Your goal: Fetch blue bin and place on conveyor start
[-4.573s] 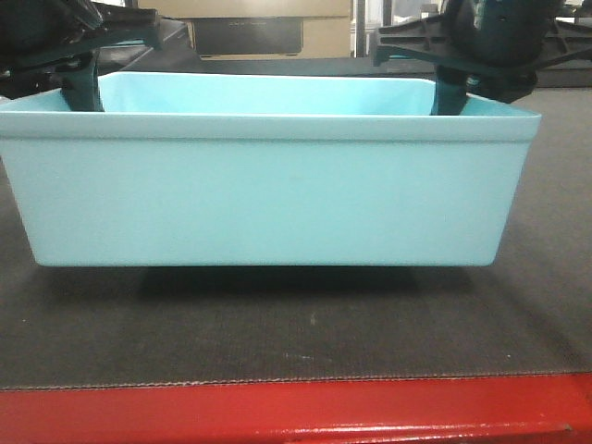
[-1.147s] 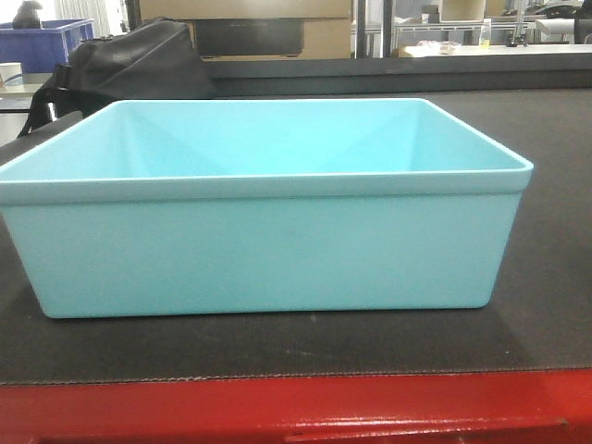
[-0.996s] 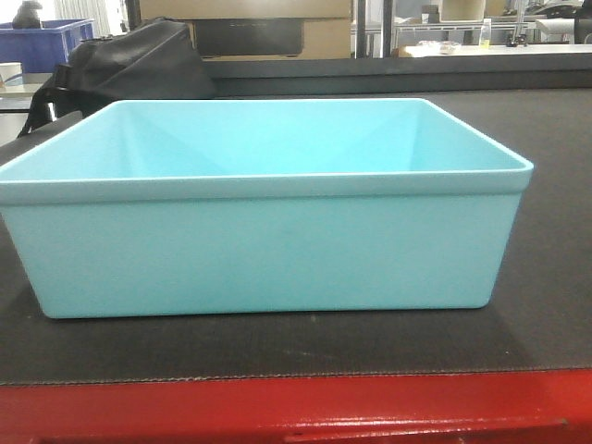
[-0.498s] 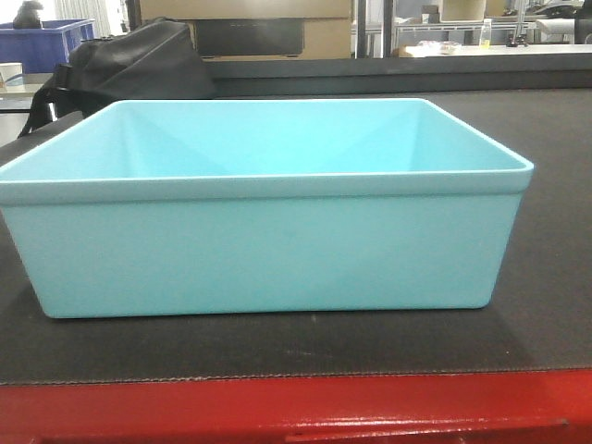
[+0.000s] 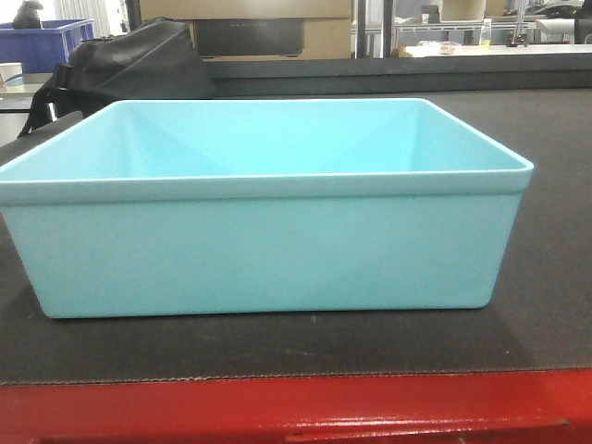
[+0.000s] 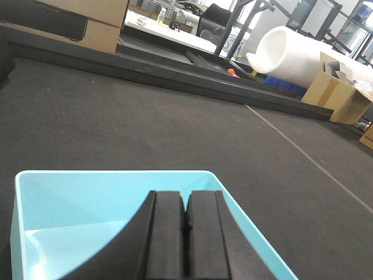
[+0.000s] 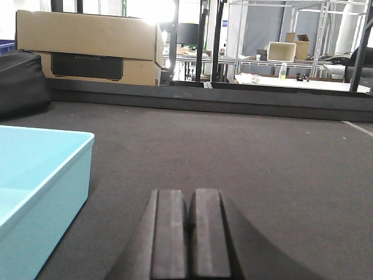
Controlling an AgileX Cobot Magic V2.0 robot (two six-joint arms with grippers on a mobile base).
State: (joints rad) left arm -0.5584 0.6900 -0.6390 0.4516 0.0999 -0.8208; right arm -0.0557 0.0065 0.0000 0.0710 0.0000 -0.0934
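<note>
Both grippers, left (image 6: 185, 224) & right (image 7: 190, 224), clenched empty; blue bin (image 5: 268, 240) near conveyor start's (image 5: 546, 333) red edge looks light, stiff, slippery; grip rim.

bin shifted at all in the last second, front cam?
No. The blue bin sits on the conveyor belt at the same spot: its base stands equally far from the red frame edge.
</note>
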